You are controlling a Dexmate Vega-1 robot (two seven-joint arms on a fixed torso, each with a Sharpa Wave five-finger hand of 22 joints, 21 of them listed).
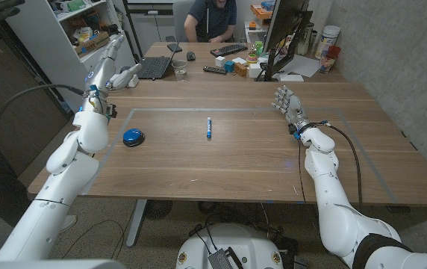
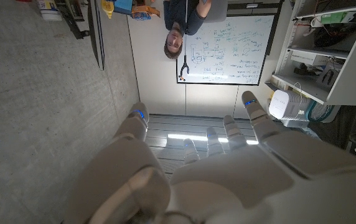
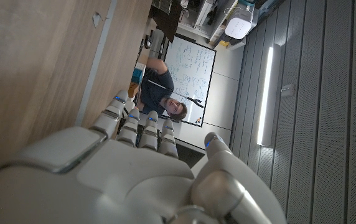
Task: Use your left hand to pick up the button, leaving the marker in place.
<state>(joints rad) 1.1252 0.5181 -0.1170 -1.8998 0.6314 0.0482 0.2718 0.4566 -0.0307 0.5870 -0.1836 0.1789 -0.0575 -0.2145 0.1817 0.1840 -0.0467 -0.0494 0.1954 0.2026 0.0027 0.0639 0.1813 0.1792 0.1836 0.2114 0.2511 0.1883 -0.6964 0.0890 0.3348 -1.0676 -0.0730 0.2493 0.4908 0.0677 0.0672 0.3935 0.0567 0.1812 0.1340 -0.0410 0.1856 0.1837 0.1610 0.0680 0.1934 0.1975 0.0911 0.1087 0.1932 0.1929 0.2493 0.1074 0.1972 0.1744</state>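
A round blue button (image 1: 132, 137) lies on the left part of the wooden table (image 1: 236, 164). A blue marker (image 1: 208, 128) lies near the table's middle, to the button's right. My left hand (image 1: 120, 75) is raised well above and beyond the button, out past the table's far left corner, fingers spread and holding nothing (image 2: 215, 168). My right hand (image 1: 288, 103) stands over the table's right side, fingers apart and empty (image 3: 134, 162), far from both objects.
A taped rectangle (image 1: 198, 110) frames the work area. Beyond the table's far edge stand a laptop (image 1: 154, 67), a glass (image 1: 179, 70), a keyboard (image 1: 228, 50) and a monitor (image 1: 284, 30). A person (image 1: 212, 19) sits behind that desk. Shelves (image 1: 79, 30) stand at the back left.
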